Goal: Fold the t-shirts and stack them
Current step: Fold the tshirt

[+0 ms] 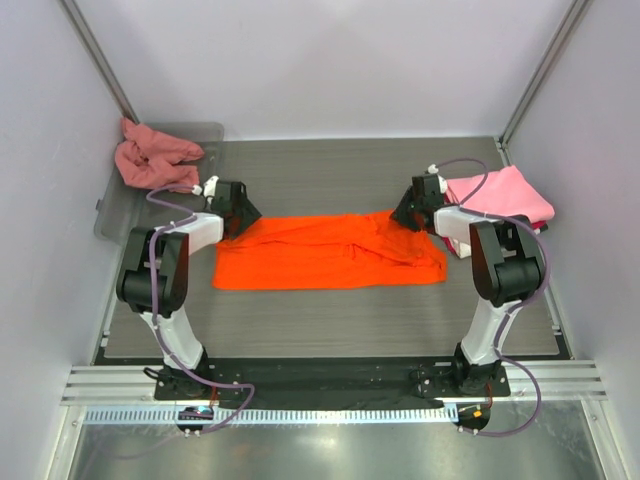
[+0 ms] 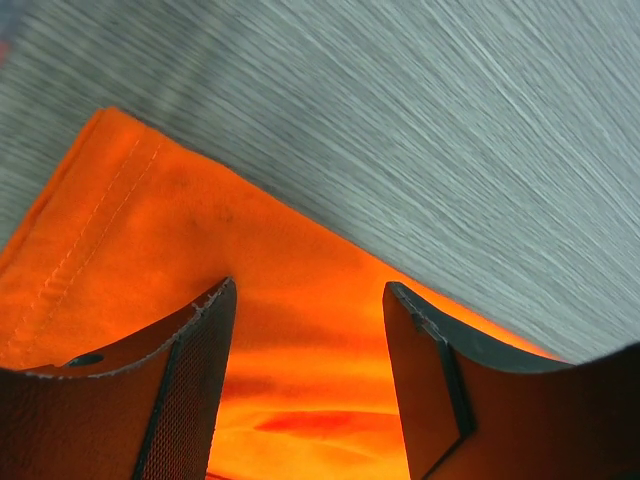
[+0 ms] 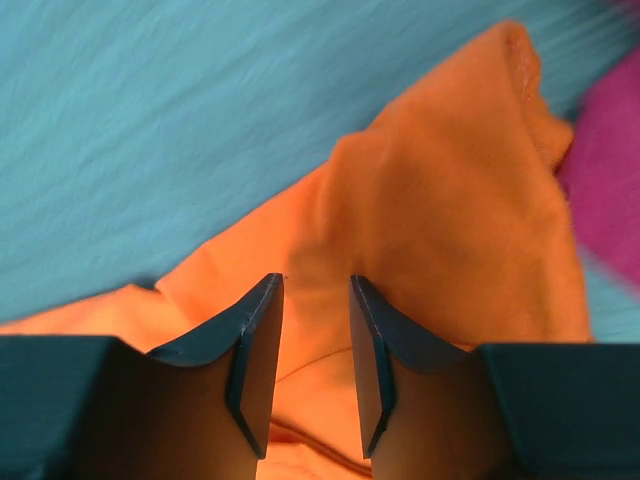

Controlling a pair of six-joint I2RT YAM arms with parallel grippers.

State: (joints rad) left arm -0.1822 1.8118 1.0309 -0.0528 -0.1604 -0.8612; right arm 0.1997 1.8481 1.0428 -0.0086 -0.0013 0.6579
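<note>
A dark grey bench (image 1: 330, 320) carries a bright orange cloth t-shirt (image 1: 320, 255) lying in a long, wrinkled strip at its centre. A light pink t-shirt (image 1: 505, 190) lies far right, and a salmon-pink t-shirt (image 1: 150, 155) is bunched far left. The left gripper (image 2: 308, 285) stands wide over the orange hem. The right gripper (image 3: 315, 278) is narrowly parted and holds nothing.

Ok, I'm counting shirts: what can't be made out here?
Top view: the right arm covers the near edge of the pink t-shirt; anything beneath is hidden.
Top view: the left gripper and right gripper hide their own fingertips, so contact with the orange t-shirt is unclear.
Right wrist view: pink cloth at the right edge is blurred and cut off.
</note>
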